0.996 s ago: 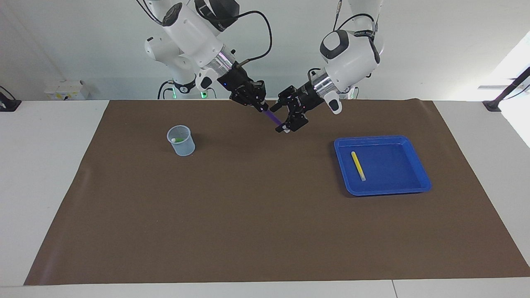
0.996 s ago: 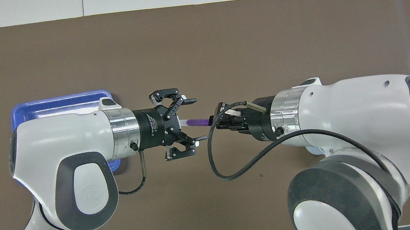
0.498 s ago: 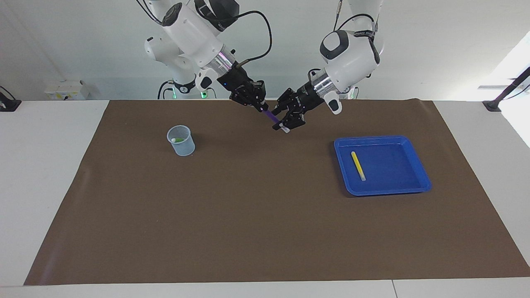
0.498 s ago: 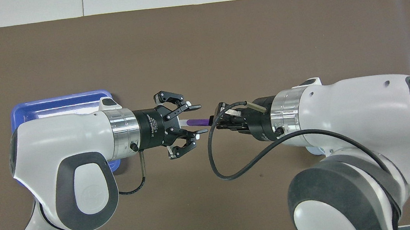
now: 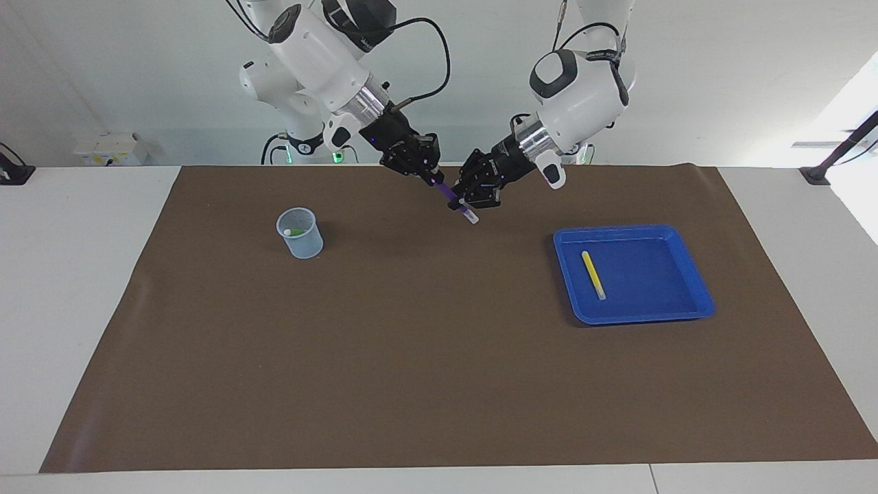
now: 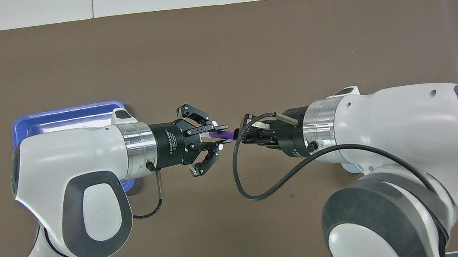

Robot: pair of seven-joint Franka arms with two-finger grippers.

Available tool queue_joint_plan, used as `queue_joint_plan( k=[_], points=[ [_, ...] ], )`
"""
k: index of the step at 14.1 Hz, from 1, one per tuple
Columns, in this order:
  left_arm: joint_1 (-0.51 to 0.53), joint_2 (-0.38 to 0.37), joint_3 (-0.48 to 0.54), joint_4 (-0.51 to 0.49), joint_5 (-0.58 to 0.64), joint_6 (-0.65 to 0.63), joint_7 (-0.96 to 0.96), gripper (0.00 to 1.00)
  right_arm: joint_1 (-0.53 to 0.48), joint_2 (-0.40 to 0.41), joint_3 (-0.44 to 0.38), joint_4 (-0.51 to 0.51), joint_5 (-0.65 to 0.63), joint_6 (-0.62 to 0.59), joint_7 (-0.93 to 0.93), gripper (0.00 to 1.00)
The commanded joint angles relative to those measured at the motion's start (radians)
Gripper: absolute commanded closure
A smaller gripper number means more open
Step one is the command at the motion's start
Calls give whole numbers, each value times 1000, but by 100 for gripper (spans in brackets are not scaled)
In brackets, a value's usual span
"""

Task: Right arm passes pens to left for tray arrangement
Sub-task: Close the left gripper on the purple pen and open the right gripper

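My right gripper (image 5: 432, 176) is shut on the upper end of the purple pen (image 5: 450, 196) and holds it slanting down in the air over the brown mat, midway between cup and tray. My left gripper (image 5: 467, 200) is at the pen's lower part, its fingers (image 6: 216, 128) narrowed on either side with a small gap showing in the overhead view. The pen's pale tip sticks out below. The yellow pen (image 5: 593, 274) lies in the blue tray (image 5: 621, 230). The green pen (image 5: 295, 232) stands in the cup (image 5: 302, 243).
The brown mat (image 5: 425, 357) covers most of the white table. The tray sits toward the left arm's end, the translucent cup toward the right arm's end. In the overhead view the left arm covers most of the tray (image 6: 67, 113); the right gripper (image 6: 240, 134) faces the left gripper (image 6: 218, 136).
My left gripper has stayed about in place at the purple pen, and its fingers have narrowed from wide open to close around the pen. The right gripper has stayed still.
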Motion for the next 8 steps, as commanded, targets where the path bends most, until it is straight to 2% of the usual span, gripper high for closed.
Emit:
queue_joint_plan(
  k=[1,5,7,8],
  points=[
    [-8,-37,13,-33,-28,-6,39,100,0,-23,-1,-27,20,11,-6,100],
    [-4,-40,13,-30,-28,2,65,100,-2,-23,-1,-27,20,6,-5,99],
    [1,-40,13,-28,-28,-1,67,100,-6,-23,-3,-27,20,-2,-3,84],
    [1,-40,13,-28,-28,0,67,100,-6,-23,-1,-27,20,-3,-5,81]
  ],
)
